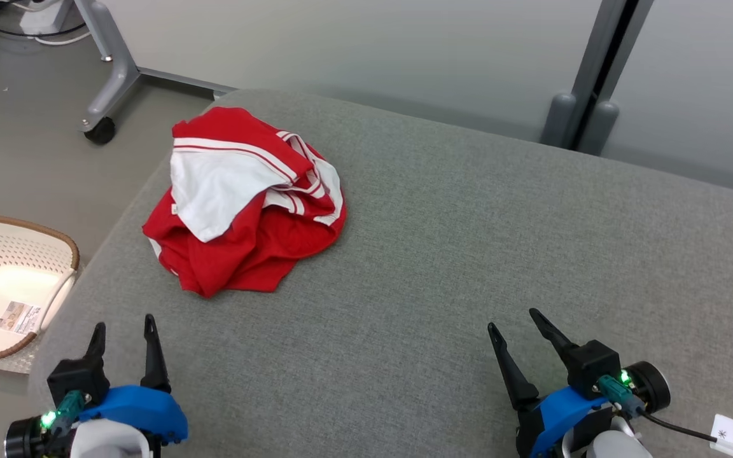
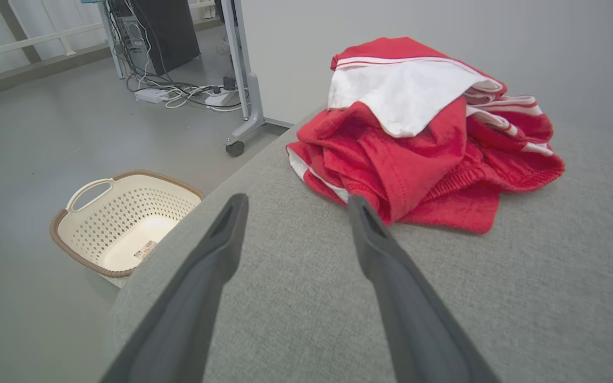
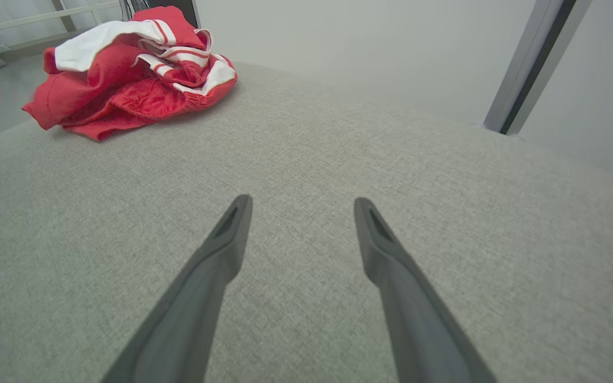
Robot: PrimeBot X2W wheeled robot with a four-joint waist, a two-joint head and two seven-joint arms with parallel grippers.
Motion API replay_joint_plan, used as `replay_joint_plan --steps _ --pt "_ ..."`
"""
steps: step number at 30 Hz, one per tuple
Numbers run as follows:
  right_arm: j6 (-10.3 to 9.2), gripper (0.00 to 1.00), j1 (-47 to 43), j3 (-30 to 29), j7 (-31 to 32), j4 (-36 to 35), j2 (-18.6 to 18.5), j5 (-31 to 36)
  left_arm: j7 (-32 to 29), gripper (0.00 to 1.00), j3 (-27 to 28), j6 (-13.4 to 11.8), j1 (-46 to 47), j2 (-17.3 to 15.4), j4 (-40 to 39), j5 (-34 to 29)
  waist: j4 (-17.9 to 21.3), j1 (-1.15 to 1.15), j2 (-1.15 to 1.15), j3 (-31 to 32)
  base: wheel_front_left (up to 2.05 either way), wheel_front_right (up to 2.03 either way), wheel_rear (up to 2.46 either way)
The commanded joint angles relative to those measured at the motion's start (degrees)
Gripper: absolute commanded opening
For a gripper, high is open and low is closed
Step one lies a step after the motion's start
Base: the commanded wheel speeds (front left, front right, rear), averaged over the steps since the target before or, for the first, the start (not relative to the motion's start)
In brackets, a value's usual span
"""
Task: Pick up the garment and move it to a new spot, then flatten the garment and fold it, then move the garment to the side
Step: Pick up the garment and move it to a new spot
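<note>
A white tag point(image 1: 723, 434) on a black cable point(image 1: 678, 428) bears an asterisk-like mark. The sticker point(image 1: 18, 317) inside the laundry basket point(image 1: 55, 236) is too small to read.

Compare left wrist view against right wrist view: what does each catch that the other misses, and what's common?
Left wrist view adds: the cream perforated laundry basket on the floor beside the grey upholstered surface, a desk leg on a caster, and power strips with cables.
Right wrist view adds: more of the grey upright post past the surface's far edge.
Shared: the crumpled red-and-white garment lying on the surface. Each view looks along its own open tool, left tool and right tool, with nothing between the fingers.
</note>
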State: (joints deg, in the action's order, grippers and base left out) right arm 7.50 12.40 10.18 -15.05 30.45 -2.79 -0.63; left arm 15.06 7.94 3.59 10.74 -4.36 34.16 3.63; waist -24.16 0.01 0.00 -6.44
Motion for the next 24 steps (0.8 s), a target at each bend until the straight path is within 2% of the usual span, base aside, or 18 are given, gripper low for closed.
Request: replay_joint_plan --steps 1,12,24 --pt "-0.02 1.00 0.9 0.0 -0.2 -0.3 -0.4 0.6 0.2 1.00 0.1 0.4 1.7 -0.4 0.5 0.2 0.3 -0.01 0.00 -0.9 0.00 0.00 0.00" --pt "-0.02 1.00 4.8 2.2 -0.2 -1.3 -2.4 1.4 0.2 1.00 0.9 2.5 12.4 -2.5 5.5 0.6 4.8 -0.01 0.00 -7.5 0.00 0.00 0.00" --pt "-0.02 1.00 6.8 2.2 -0.2 -1.8 -3.7 1.5 0.2 1.00 1.7 3.7 18.0 -3.0 10.0 2.7 7.4 -0.01 0.00 -11.7 0.00 0.00 0.00"
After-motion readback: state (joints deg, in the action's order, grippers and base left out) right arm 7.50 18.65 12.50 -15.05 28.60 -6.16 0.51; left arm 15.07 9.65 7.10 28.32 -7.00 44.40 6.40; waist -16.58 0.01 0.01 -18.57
